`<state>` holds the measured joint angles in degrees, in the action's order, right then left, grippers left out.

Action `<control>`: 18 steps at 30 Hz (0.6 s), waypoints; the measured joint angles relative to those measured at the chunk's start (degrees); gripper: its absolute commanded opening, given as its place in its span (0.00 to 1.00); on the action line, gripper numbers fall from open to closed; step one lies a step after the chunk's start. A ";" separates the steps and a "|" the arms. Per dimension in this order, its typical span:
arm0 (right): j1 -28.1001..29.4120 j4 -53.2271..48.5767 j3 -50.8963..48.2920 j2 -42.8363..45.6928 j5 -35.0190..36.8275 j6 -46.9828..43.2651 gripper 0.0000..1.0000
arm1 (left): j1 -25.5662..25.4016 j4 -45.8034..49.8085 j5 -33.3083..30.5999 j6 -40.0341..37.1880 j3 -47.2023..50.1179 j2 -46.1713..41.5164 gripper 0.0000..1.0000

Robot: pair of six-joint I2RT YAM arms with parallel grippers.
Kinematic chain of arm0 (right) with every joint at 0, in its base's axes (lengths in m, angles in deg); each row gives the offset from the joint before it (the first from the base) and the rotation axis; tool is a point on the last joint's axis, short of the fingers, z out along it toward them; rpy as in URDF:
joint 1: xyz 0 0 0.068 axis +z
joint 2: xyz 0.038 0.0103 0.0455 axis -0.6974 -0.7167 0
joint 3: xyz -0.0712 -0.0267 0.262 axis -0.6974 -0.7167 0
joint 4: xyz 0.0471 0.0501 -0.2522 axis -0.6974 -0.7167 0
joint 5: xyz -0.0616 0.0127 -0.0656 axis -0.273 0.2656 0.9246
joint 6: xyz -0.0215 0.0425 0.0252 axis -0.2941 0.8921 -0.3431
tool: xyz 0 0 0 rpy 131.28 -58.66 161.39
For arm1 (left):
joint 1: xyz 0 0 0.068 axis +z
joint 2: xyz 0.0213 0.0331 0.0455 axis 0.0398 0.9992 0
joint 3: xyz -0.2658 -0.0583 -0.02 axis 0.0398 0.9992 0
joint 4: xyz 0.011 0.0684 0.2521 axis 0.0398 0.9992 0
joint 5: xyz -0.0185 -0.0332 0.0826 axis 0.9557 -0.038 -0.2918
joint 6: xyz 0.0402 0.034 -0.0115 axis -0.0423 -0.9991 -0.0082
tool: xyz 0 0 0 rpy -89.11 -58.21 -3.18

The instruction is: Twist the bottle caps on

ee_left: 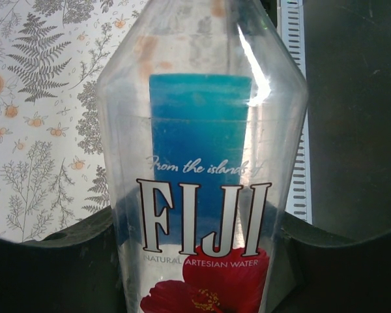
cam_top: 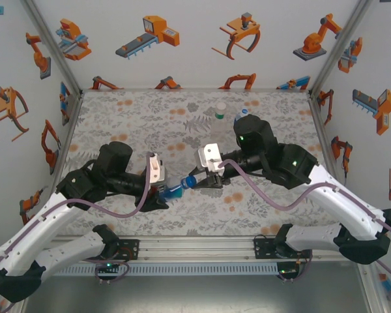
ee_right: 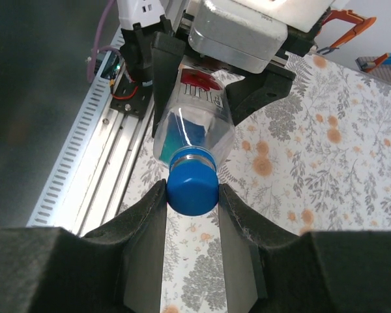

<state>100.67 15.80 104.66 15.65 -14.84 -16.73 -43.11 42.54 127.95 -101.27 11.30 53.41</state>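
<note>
The table [cam_top: 117,130] is lying under a sheet printed with grey ferns and orange flowers. A slotted metal rail [cam_top: 195,246] is running along its near edge. White walls [cam_top: 195,39] dotted with orange drawings of robot arms are closing in the far edge and both sides, and metal frame posts [cam_top: 70,72] are rising at the far corners.

Near the middle of the table, the left gripper [cam_top: 164,190] is clamping the Fiji bottle [ee_left: 202,163] around its clear body. It is holding the bottle sideways, with the neck pointing toward the right arm. The blue and red label is facing the left wrist camera.

The right gripper [ee_right: 192,195] is pinching the blue cap [ee_right: 192,188], its jaws drawn in narrow and touching the cap on both sides. The cap is sitting on the bottle's neck.

By the far edge, right of the middle, the green-label bottle [cam_top: 220,111] is standing upright with a white top. Just beside it, toward the right side, a second bottle [cam_top: 242,115] is showing some blue and is partly hidden behind the right arm.
</note>
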 measured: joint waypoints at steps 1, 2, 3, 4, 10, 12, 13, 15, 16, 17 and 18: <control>0.00 0.63 -0.28 0.07 0.09 1.36 0.00 | 0.00 0.00 0.00 0.02 0.00 0.00 0.00; 0.00 1.33 -0.68 0.15 0.22 2.91 0.00 | 0.00 0.00 -0.02 0.02 0.00 0.00 0.00; 0.00 2.27 -1.18 0.28 0.42 4.98 0.00 | 0.00 0.00 -0.02 0.02 0.00 0.00 0.00; 0.00 3.10 -1.68 0.48 0.68 7.30 0.00 | 0.00 0.02 -0.04 0.02 0.00 0.00 0.00; 0.11 9.81 -6.29 3.15 6.69 28.87 0.00 | 0.00 -0.15 -0.61 0.02 0.00 0.11 0.00; 0.33 10.73 -7.08 3.91 10.75 39.41 0.00 | 0.00 -0.94 -1.18 0.04 0.00 0.20 0.00; 0.44 10.80 -7.15 4.11 12.81 44.61 0.00 | 0.00 -1.33 -1.44 0.07 0.00 0.22 0.00; 0.59 10.73 -7.15 4.22 16.50 55.23 0.00 | 0.00 -2.12 -2.32 0.20 0.00 0.22 0.00; 0.59 10.60 -7.19 4.22 18.23 60.94 0.00 | 0.00 -2.40 -2.73 0.26 0.00 0.22 0.00; 0.59 10.60 -7.37 4.22 19.65 66.53 0.00 | 0.00 -2.60 -3.06 0.28 0.00 0.22 0.00; 0.59 10.60 -7.50 4.22 20.65 70.53 0.00 | 0.02 -2.69 -3.30 0.31 0.00 0.22 0.00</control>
<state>101.26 26.41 97.17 19.87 5.81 53.80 -43.08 39.85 124.65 -100.96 11.30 53.63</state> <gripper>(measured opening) 0.346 0.520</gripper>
